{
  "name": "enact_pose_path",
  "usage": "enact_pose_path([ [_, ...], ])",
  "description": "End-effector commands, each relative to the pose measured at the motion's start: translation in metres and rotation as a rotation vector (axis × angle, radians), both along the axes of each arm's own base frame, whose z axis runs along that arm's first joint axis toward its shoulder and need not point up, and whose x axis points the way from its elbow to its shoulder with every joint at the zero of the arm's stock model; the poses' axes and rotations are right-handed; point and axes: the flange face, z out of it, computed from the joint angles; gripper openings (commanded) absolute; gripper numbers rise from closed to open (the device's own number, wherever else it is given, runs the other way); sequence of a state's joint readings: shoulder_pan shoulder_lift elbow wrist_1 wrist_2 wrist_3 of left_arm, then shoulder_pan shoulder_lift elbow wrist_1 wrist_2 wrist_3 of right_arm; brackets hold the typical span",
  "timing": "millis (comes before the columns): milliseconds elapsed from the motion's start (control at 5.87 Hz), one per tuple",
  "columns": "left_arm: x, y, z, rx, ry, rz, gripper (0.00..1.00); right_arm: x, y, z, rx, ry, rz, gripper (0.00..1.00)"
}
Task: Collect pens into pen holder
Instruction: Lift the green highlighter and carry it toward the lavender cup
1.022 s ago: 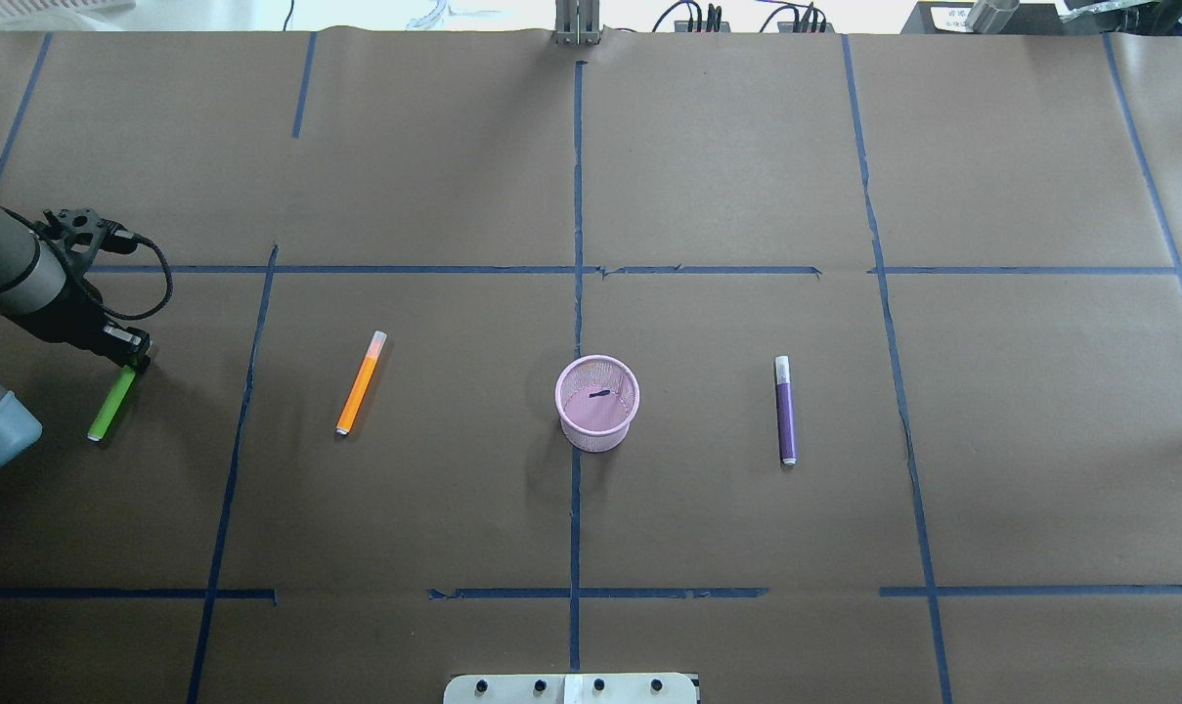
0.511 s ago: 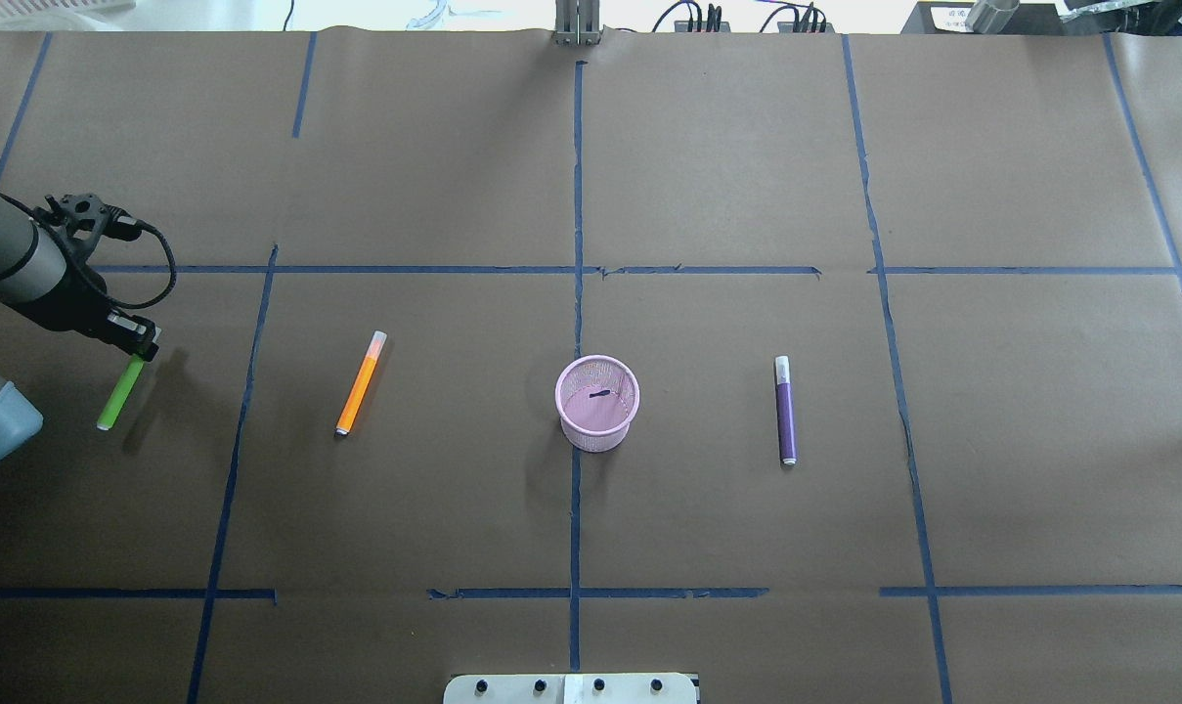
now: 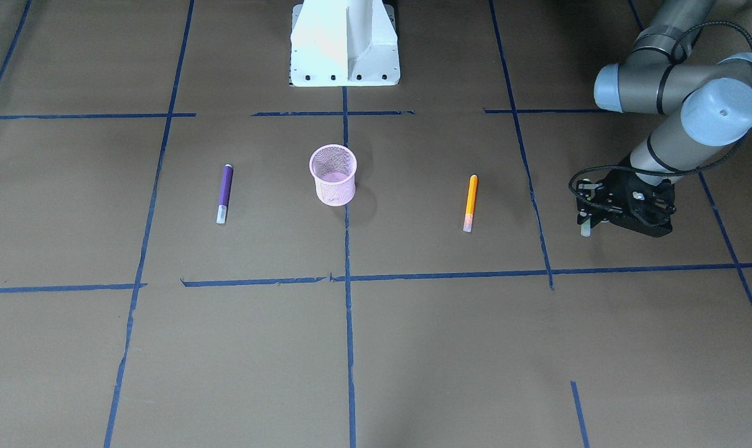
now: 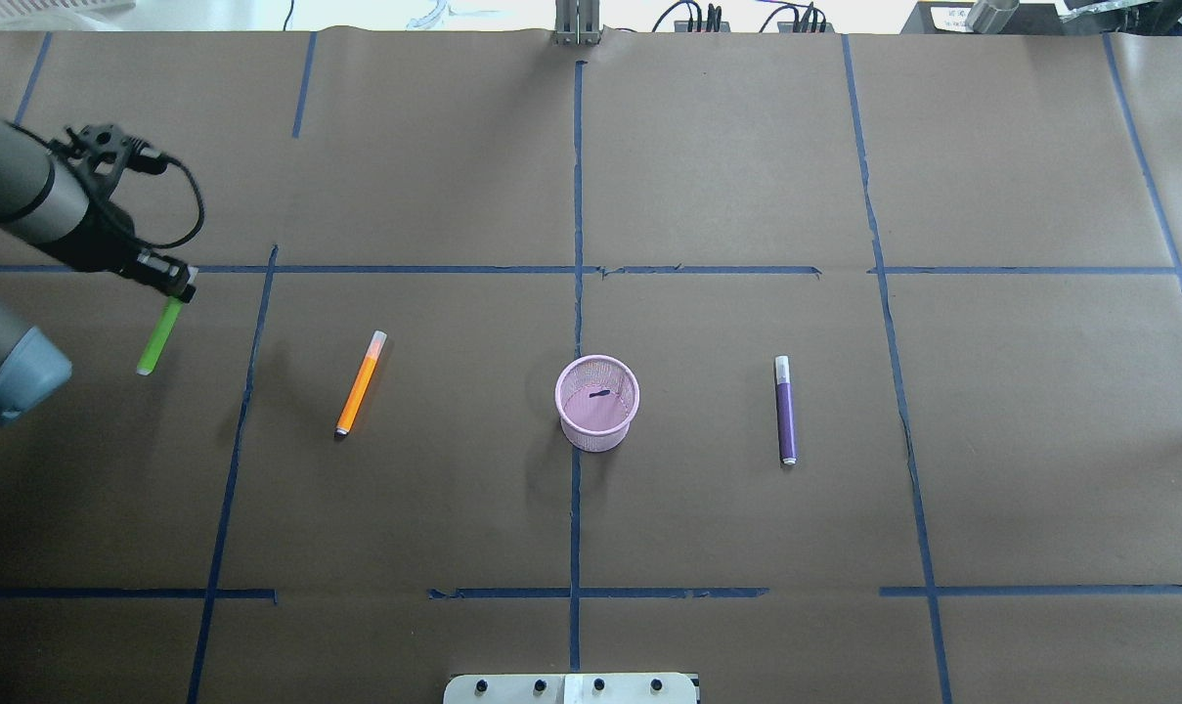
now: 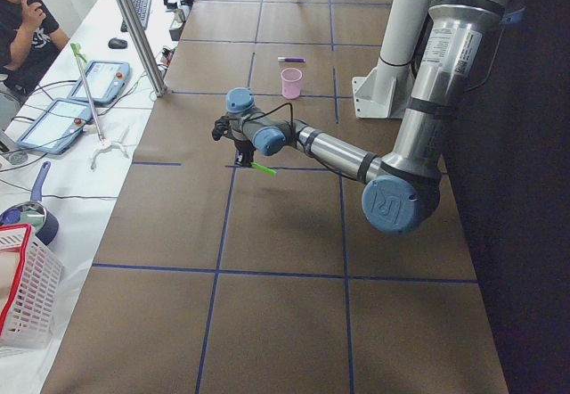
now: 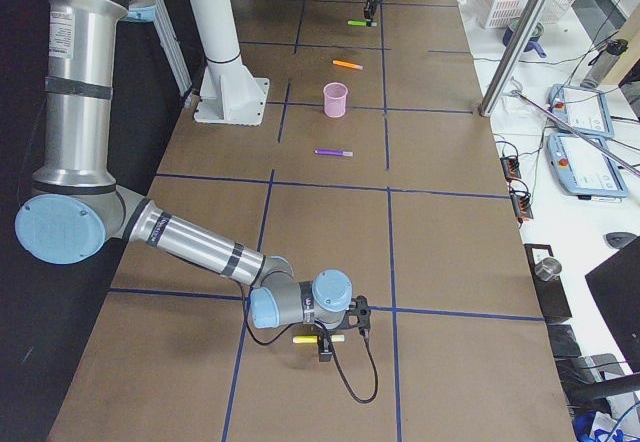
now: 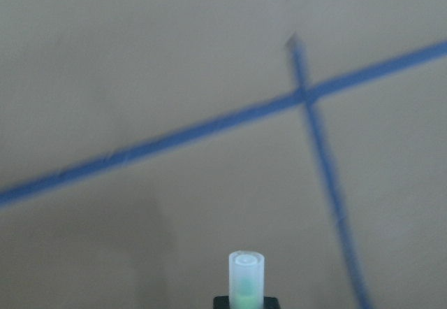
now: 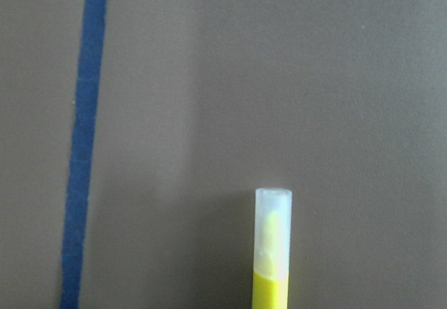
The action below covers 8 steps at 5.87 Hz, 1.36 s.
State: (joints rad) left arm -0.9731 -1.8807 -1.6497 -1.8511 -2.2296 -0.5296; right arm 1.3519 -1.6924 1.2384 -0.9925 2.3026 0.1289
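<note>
Fingers of left gripper (image 4: 176, 287) clamp slim green pen (image 4: 157, 340) near pale cap, off table (image 4: 454, 508), axis approx. level. Target, small pink wire-mesh pen holder (image 4: 597, 401), stands near middle of table; left arm (image 4: 23, 200) nearer. State of right gripper (image 6: 323, 350) fingers: cannot tell.

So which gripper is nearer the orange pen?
Left. The left gripper, gripping the green pen, is left of the orange pen; the right gripper sits far beyond the purple pen.

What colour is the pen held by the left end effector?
Bright green; the pen shows best in the overhead exterior view.
</note>
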Motion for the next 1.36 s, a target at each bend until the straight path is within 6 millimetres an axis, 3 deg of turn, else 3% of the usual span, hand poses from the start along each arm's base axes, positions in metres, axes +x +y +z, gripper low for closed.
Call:
enact_pose_path([
  [0, 0.018, -0.025, -0.107, 0.011, 0.070, -0.064, 0.00, -0.001, -0.006, -0.007, 0.014, -0.003, 0.002, 1.00],
  [341, 0.027, -0.028, -0.166, 0.062, 0.129, -0.069, 0.00, -0.002, -0.010, -0.008, 0.018, -0.004, 0.001, 1.00],
  [681, 0.049, -0.020, -0.246, 0.087, 0.225, -0.091, 0.00, -0.002, -0.011, -0.009, 0.020, -0.004, 0.002, 1.00],
  [852, 0.084, 0.000, -0.262, 0.161, 0.282, -0.138, 0.00, -0.002, -0.010, -0.010, 0.021, -0.006, 0.002, 1.00],
  [1022, 0.130, 0.034, -0.275, 0.233, 0.370, -0.205, 0.00, -0.002, -0.010, -0.010, 0.021, -0.006, 0.002, 1.00],
  [1192, 0.144, 0.055, -0.289, 0.298, 0.445, -0.212, 0.00, -0.002, -0.011, -0.011, 0.023, -0.007, 0.002, 1.00],
])
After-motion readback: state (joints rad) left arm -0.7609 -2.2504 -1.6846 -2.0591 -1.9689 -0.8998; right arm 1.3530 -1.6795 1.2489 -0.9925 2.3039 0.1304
